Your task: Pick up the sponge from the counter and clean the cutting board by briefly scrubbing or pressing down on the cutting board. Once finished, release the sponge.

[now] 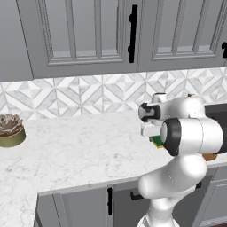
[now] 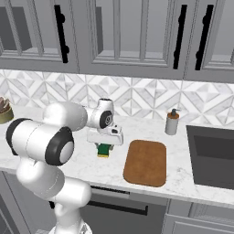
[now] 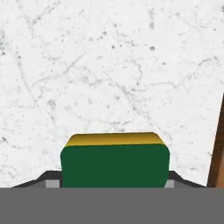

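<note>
The sponge [image 3: 114, 164], dark green over yellow, sits between my two dark fingertips [image 3: 47, 178], which press against its left and right sides. My gripper [image 2: 104, 145] points down over the white counter [image 2: 82, 160] and is shut on the sponge [image 2: 104, 150], held a little above the counter's surface. The reddish-brown cutting board [image 2: 145, 162] lies flat a short way to the right of the sponge, and its edge [image 3: 217, 153] shows at the right of the hand view. In the left base view my arm covers most of the sponge [image 1: 156, 142] and the board [image 1: 209, 156].
A soap dispenser [image 2: 172, 122] stands behind the board, near the backsplash. A dark sink [image 2: 212, 155] lies right of the board. A potted succulent in a bowl [image 1: 9, 131] sits at the far left of the counter. Upper cabinets hang overhead.
</note>
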